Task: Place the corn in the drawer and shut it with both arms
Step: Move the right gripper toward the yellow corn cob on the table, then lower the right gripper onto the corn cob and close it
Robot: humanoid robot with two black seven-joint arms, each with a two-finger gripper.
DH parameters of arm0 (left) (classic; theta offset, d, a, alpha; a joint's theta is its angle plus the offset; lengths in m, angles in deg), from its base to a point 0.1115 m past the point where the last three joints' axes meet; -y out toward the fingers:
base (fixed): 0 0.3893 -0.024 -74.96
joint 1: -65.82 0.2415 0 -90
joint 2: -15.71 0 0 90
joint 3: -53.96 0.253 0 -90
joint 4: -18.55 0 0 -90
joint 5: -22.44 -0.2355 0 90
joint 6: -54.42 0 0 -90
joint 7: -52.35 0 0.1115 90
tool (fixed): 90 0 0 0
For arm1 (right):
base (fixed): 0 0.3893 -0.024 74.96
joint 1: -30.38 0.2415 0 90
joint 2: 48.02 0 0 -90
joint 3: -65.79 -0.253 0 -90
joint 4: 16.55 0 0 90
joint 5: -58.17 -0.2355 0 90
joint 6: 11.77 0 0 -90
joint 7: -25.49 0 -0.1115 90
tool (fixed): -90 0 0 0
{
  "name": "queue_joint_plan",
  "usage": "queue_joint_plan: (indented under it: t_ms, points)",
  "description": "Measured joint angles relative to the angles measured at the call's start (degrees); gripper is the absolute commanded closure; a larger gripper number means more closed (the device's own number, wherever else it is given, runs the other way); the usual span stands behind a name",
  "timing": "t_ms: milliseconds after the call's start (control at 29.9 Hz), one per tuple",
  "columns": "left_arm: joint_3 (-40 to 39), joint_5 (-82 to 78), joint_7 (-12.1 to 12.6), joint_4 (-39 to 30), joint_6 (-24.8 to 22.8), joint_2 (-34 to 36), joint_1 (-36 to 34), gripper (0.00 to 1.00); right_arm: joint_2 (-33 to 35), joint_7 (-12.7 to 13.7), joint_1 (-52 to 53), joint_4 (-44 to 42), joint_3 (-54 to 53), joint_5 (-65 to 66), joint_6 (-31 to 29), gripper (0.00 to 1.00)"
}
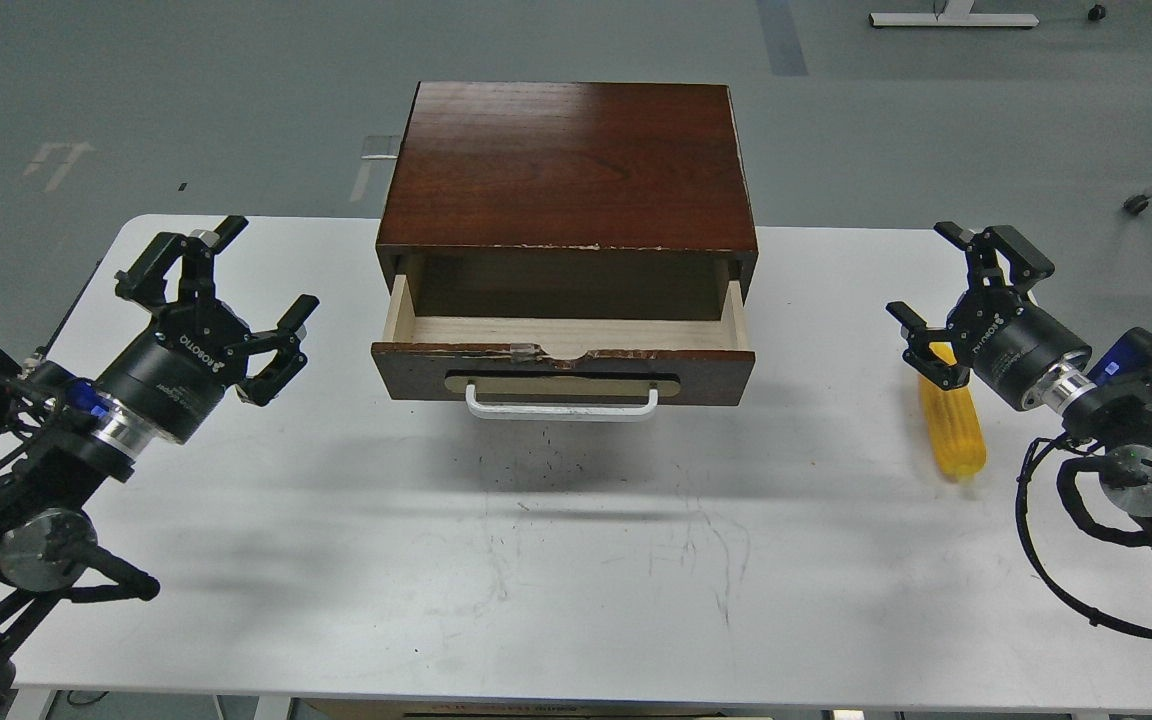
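Two black arms reach over a white counter (576, 560), one from each side. The left pincer (221, 290) sits at about nine o'clock from the middle of the counter. Its fingers (291, 318) are spread wide apart and hold nothing. It hangs over a bare part of the counter, well apart from the wooden box.

The right pincer (966, 300) sits at about three o'clock. Its fingers are spread wide too, and nothing is between them. It is well above the counter and hides the top end of the corn (954, 428). One finger tip looks very near the cob, but it is well above it and does not touch.

The corn is yellow with rows of little kernels. It lies flat on the counter at three o'clock, near the right edge. It runs from twelve o'clock toward six o'clock and leans a bit. Its far end is partly hidden behind the right pincer. The corn is well apart from the drawer.

The drawer (564, 372) is at twelve o'clock, in a dark red-brown wooden box (566, 165) that stands at the back of the counter. The drawer is pulled out toward the robot. Its inside is pale wood, and nothing shows in it. Its front is dark brown with a chipped top edge. A white bar handle (561, 405) hangs on a tan plate on the front.
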State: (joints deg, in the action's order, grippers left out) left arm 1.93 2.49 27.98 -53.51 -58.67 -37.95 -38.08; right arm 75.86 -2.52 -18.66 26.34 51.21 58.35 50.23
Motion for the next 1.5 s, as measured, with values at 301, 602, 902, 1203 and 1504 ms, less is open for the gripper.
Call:
queue_joint_plan:
  t_ms: [301, 602, 902, 1203, 1504]
  points:
    - [0.1, -0.4, -0.2, 0.0, 0.1, 0.4, 0.5, 0.01, 0.1, 0.0, -0.1, 0.0, 0.1, 0.0, 0.0, 0.00]
    - [-1.4, -0.2, -3.3, 1.4, -2.9, 3.6, -1.3, 0.01, 0.6, 0.0, 0.1, 0.3, 0.3, 0.1, 0.0, 0.00]
    - [-0.9, -0.7, -3.6, 1.1, -4.9, 5.5, -3.7, 0.01, 3.8, 0.0, 2.1, 2.0, 1.4, 5.2, 0.0, 0.00]
    - [-0.7, -0.7, -3.6, 0.8, -4.9, 5.3, -3.8, 0.01, 15.4, 0.0, 12.9, 4.6, 3.5, 43.0, 0.0, 0.00]
    - [-0.6, -0.7, -3.6, 0.5, -4.9, 5.1, -3.4, 0.01, 17.0, 0.0, 15.2, 4.5, 13.2, 72.0, 2.6, 0.00]
